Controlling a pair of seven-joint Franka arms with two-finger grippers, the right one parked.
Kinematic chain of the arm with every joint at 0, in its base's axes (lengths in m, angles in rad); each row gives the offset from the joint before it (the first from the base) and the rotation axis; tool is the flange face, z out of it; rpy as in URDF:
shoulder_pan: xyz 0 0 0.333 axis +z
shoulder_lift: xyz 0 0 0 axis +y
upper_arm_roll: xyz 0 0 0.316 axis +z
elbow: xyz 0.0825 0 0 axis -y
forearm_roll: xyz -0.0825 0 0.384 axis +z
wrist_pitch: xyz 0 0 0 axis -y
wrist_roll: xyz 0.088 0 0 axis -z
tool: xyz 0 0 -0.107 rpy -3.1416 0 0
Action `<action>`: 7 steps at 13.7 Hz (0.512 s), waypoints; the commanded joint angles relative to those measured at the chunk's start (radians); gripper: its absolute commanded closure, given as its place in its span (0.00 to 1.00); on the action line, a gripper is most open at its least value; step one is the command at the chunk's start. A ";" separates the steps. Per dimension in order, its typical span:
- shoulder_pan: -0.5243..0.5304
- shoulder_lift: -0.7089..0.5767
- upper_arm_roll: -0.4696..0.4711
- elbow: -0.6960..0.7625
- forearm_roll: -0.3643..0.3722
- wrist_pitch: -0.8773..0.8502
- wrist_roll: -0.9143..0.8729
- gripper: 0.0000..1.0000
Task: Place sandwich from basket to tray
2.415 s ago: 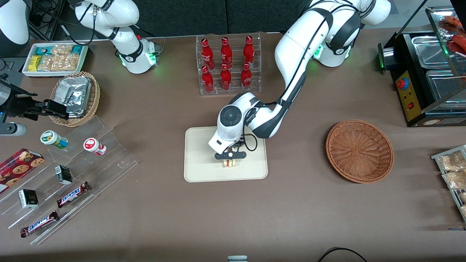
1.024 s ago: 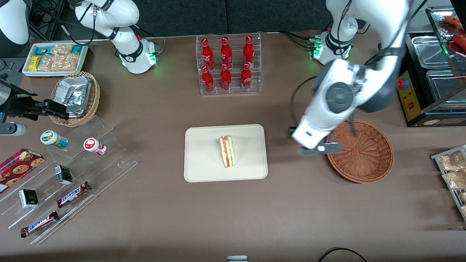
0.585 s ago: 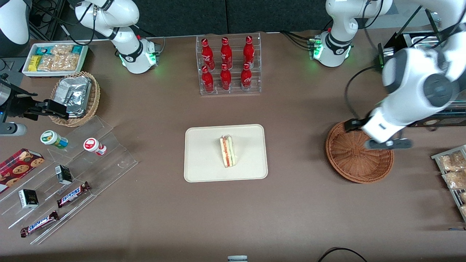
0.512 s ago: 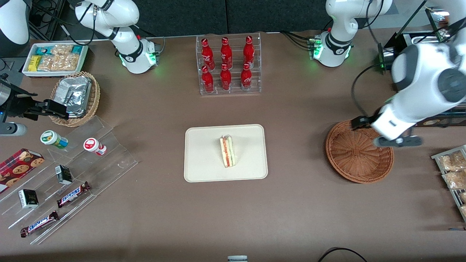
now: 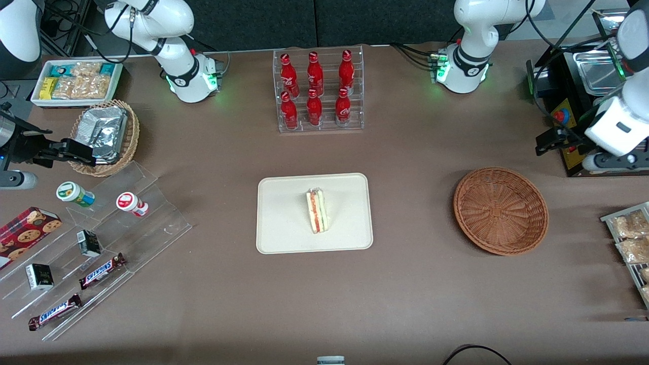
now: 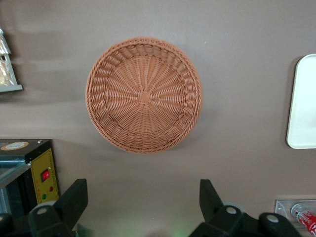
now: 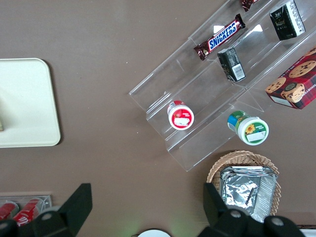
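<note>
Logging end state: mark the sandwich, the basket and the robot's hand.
sandwich [image 5: 317, 211], front view, filling edge.
basket [image 6: 143, 96], left wrist view, woven floor centre.
hand [image 6: 143, 196], left wrist view, midway between open fingertips.

It looked like a pretend snack shop: red soda bottles [image 5: 314, 91] at twelve o'clock, Snickers bars [image 5: 103, 270] at eight, a food warmer [image 5: 596, 101] at two.

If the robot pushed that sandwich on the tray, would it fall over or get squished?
The sandwich stands on a narrow edge on the tray, so a sideways push would probably tip it. Its pale bread and layered filling look soft, so a hard squeeze might squash it. It is likely light. The open tool is high above the basket, touching nothing.
</note>
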 commanded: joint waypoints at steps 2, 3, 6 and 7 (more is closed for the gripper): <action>0.005 0.019 -0.011 0.083 0.012 -0.040 0.003 0.00; 0.002 0.019 -0.012 0.102 0.015 -0.056 0.000 0.00; -0.006 0.019 -0.017 0.165 0.014 -0.139 -0.002 0.00; -0.006 0.019 -0.017 0.178 0.015 -0.153 0.003 0.00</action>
